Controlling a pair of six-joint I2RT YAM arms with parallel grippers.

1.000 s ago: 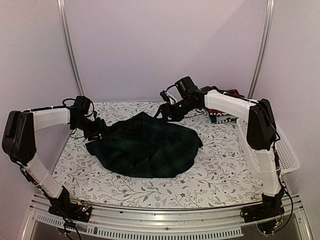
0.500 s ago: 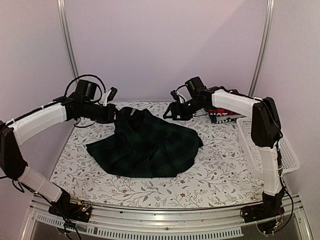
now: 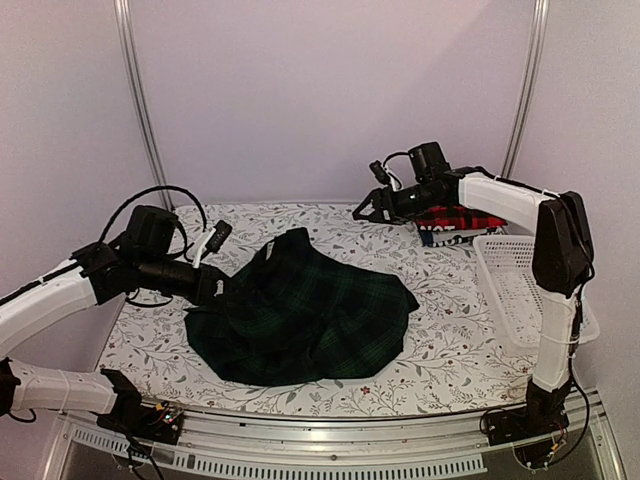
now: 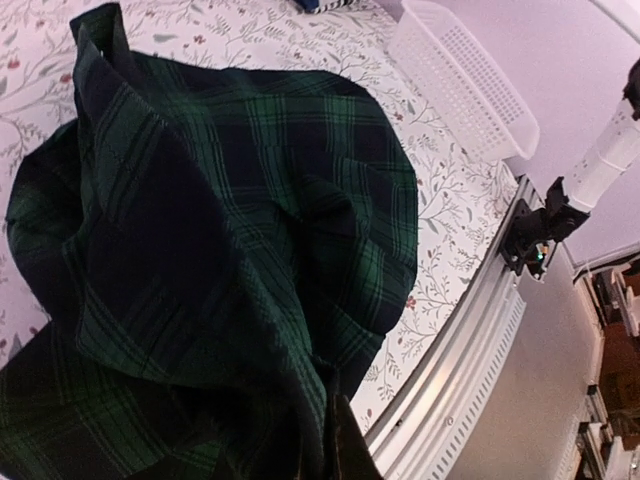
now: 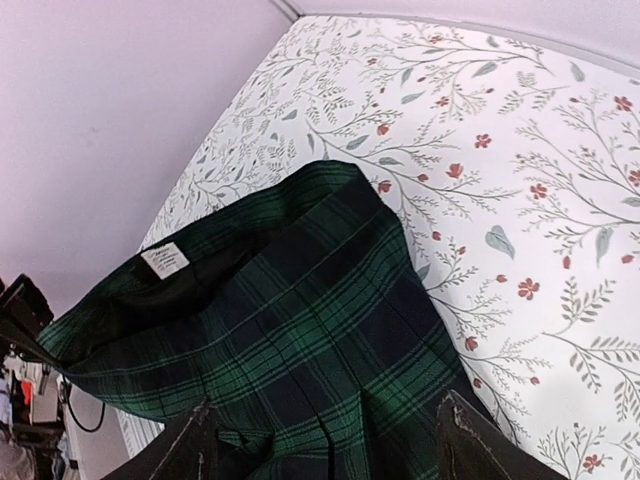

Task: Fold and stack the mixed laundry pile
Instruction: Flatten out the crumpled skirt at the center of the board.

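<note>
- Green-navy plaid garment [image 3: 305, 320] is being held bunched in the middle of the table [image 3: 450, 350], its left edge being clamped by the left tool [image 3: 222, 289].
- The right tool [image 3: 364, 209] is being held with fingers apart over the far side, off the cloth.
- A red-checked shirt [image 3: 455, 217] is being seen at the far right.

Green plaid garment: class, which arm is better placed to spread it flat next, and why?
Left. The left pincer is shut on the green plaid garment at its left edge, with cloth bunched into it. The right pincer hangs open, raised off the cloth and farther back.
</note>
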